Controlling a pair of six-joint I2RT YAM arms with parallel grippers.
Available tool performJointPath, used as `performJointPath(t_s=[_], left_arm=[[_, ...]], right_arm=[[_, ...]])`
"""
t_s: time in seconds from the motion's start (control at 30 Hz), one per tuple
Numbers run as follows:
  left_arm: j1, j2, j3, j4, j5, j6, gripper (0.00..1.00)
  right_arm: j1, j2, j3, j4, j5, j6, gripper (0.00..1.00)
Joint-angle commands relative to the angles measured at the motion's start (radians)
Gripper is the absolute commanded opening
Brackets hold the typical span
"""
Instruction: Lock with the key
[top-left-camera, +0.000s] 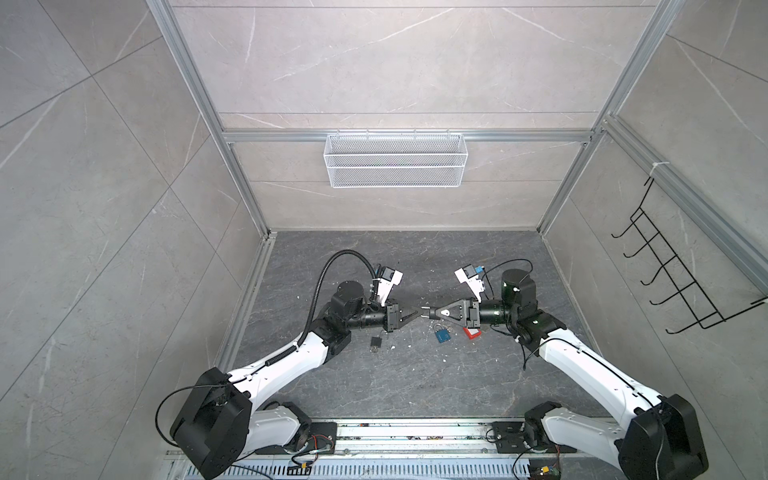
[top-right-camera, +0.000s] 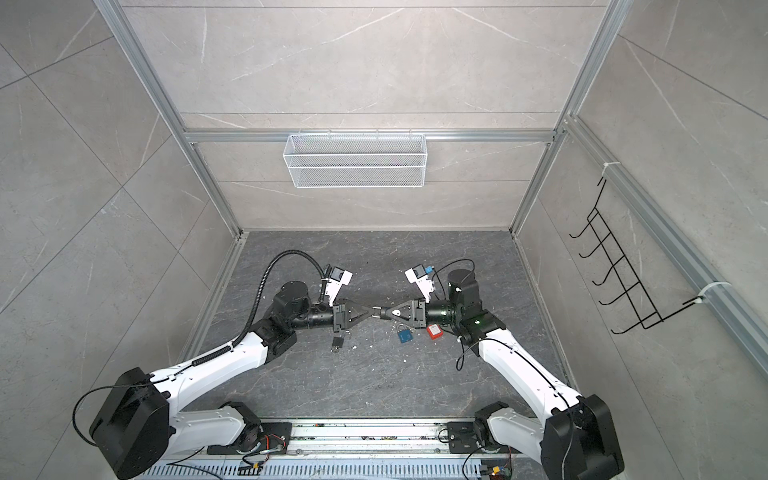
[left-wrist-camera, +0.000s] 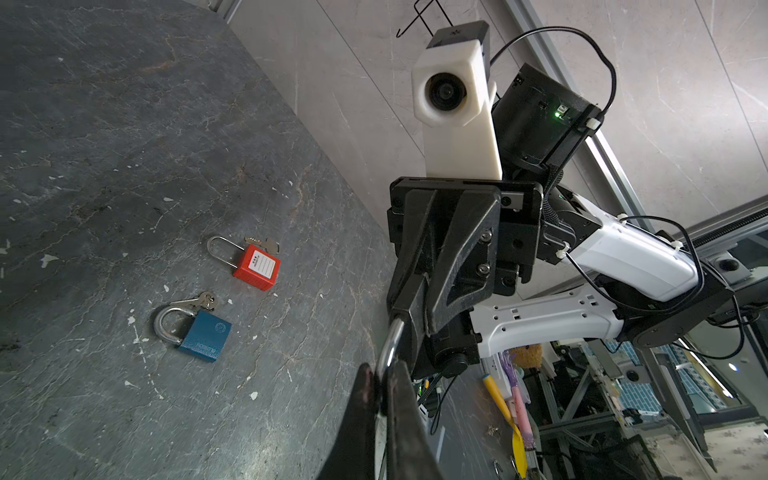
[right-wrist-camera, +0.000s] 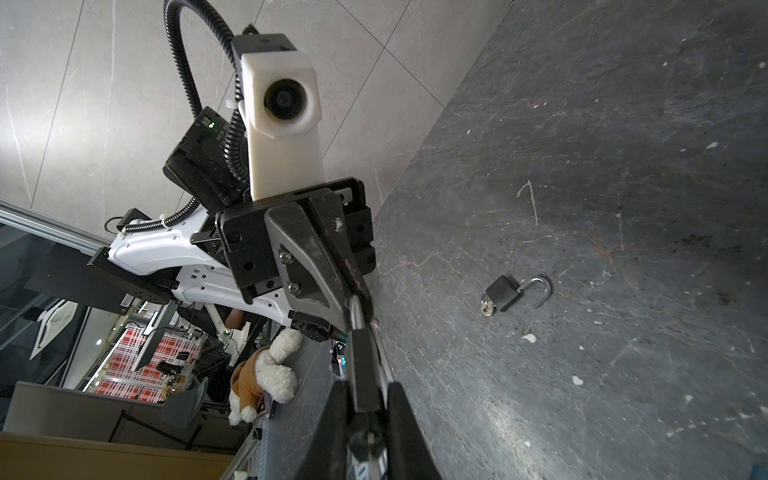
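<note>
Steel shackle (left-wrist-camera: 392, 347): silver loop of the dark-bodied padlock (right-wrist-camera: 364, 374), pinched in the clenched fingers of the left gripper (top-left-camera: 417, 310).
Right gripper (top-left-camera: 434, 312): fingers clamped on that padlock's body, tip to tip with the left gripper.
Held padlock: lifted off the dark stone table (top-left-camera: 415, 257), just left of and behind the blue square padlock (top-left-camera: 443, 335).
Its key: cannot tell.
Blue square padlock: flat on the table, silver keys (left-wrist-camera: 199, 300) against its shackle.
Red plastic padlock (top-left-camera: 472, 333): just right of the blue one, a silver key (left-wrist-camera: 262, 244) beside it.
Small black padlock (top-left-camera: 376, 343): well left of the blue one, shackle swung open, a key at its base.
White wire-mesh basket (top-left-camera: 395, 160): on the back wall, far behind the blue one; only its own mesh shows inside.
</note>
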Motion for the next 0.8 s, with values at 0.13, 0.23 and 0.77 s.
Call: performJointPath(t_s=[0.13, 0.23, 0.77], left_arm=[[-0.115, 0.004, 0.097, 0.144, 0.19, 0.042, 0.0], [-0.118, 0.008, 0.099, 0.147, 0.191, 0.043, 0.0], [-0.118, 0.041, 0.142, 0.024, 0.102, 0.092, 0.0]], right_arm=[[0.073, 0.065, -0.004, 0.086, 0.1, 0.039, 0.0], [0.09, 0.079, -0.002, 0.101, 0.107, 0.043, 0.0], [0.105, 0.12, -0.013, 0.102, 0.13, 0.032, 0.0]])
